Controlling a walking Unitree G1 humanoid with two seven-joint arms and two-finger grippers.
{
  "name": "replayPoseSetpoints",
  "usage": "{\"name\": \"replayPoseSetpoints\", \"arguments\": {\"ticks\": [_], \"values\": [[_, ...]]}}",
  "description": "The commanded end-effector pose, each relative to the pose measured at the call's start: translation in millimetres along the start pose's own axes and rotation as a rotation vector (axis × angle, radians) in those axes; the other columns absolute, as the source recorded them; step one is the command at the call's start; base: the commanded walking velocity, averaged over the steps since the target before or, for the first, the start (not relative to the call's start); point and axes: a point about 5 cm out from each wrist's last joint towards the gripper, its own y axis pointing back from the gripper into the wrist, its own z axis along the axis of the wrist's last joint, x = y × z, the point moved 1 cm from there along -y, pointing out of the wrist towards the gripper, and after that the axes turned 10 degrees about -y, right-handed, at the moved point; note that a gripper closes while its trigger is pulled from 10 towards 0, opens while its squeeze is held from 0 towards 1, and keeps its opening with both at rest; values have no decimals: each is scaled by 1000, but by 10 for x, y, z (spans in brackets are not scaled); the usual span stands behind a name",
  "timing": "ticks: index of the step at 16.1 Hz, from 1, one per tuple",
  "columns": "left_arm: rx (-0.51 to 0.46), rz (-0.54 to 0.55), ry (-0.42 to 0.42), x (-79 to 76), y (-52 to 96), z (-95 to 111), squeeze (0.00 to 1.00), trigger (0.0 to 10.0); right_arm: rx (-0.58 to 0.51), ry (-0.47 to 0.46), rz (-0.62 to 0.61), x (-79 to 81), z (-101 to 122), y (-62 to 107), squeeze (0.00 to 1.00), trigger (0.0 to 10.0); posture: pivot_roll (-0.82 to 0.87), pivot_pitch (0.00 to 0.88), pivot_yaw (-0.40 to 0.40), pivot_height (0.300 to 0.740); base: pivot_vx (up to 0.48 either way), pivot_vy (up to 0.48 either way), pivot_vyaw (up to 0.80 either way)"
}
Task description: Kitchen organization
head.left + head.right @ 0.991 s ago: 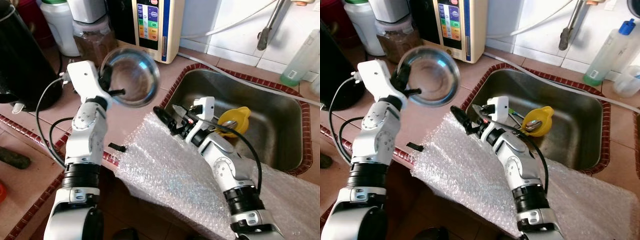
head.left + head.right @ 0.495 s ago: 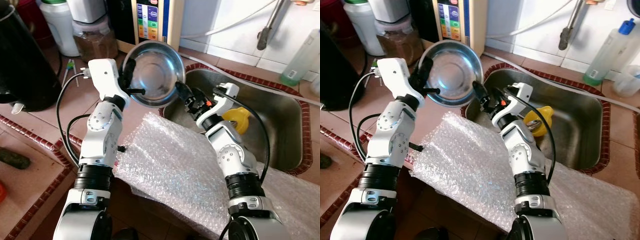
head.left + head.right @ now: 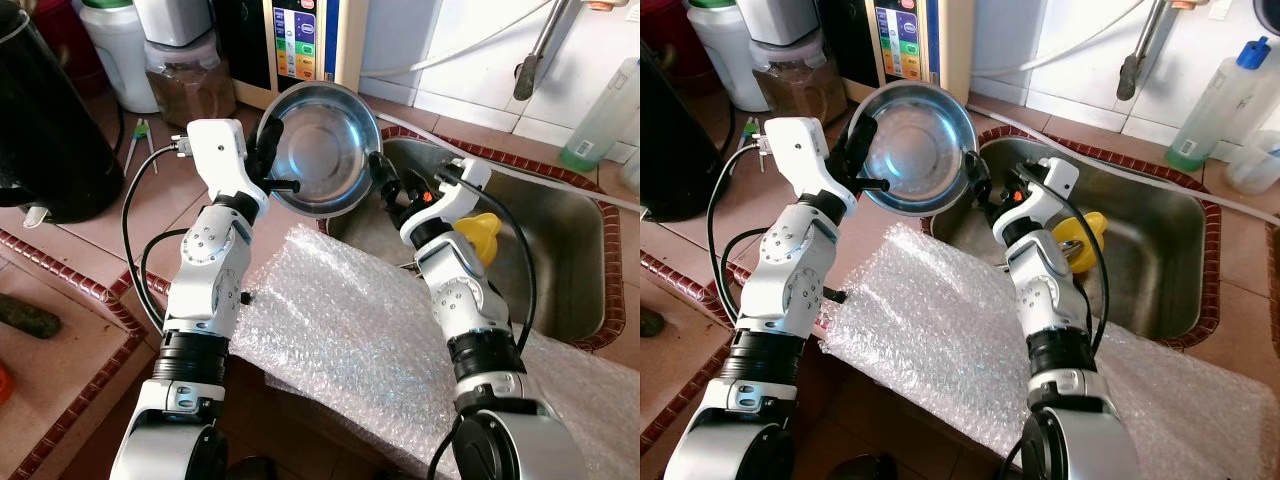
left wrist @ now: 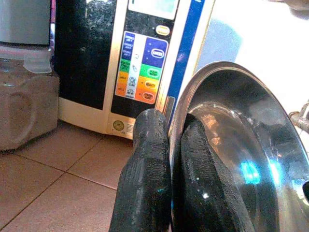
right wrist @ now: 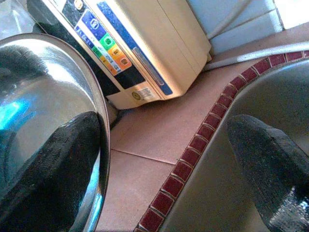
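Steel bowl [image 3: 322, 148]: held tilted in the air above the tiled worktop [image 3: 150, 215], at the far-left corner of the sink [image 3: 560, 250], its hollow facing the camera. Left pincer [image 3: 262, 160]: clenched on the bowl's left rim, one black finger inside and one outside, as the left wrist view confirms with both fingers [image 4: 145, 193] pressed against the rim edge. Right pincer [image 3: 385, 185]: at the bowl's right rim with its fingers spread apart; in the right wrist view one finger [image 5: 53, 169] lies against the bowl's inner wall while the other finger stands well apart over the sink edge, so nothing is gripped. Bubble wrap sheet [image 3: 350, 340]: spread across the worktop's front edge below both arms, overhanging it. Yellow cup [image 3: 480, 235]: lying in the sink basin just behind the right arm. Cream appliance with coloured buttons [image 3: 305, 45]: upright against the wall behind the bowl. Lidded jar of brown contents [image 3: 185, 80]: left of the appliance. Black kettle [image 3: 40, 120]: far left on the worktop. Green-tinted bottle [image 3: 605, 115]: by the wall at the sink's far right.
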Motion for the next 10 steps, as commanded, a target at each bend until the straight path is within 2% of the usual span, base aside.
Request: {"name": "replayPoseSetpoints", "arguments": {"ticks": [1,4,5,6,8,10], "values": [[-48,-32,1,-31,2,91,0,0,-50,25,-46,-82,123,0,0,10000,18,117,15,740,0,0,0],[-54,-48,11,-47,10,102,0,0,33,199,105,58,30,2,0,10000,19,116,17,740,0,0,0],[-56,-57,14,-56,7,107,0,0,72,331,183,115,-13,23,0,10000,21,115,18,740,0,0,0],[-56,-59,13,-57,4,110,0,0,84,376,220,145,-28,33,0,10000,22,113,19,740,0,0,0],[-57,-61,13,-52,-4,115,0,0,90,380,273,191,-10,42,0,10000,22,112,20,740,0,0,0],[-68,-62,22,-48,-8,138,0,0,89,381,258,154,4,40,0,10000,22,111,20,740,0,0,0]]}}
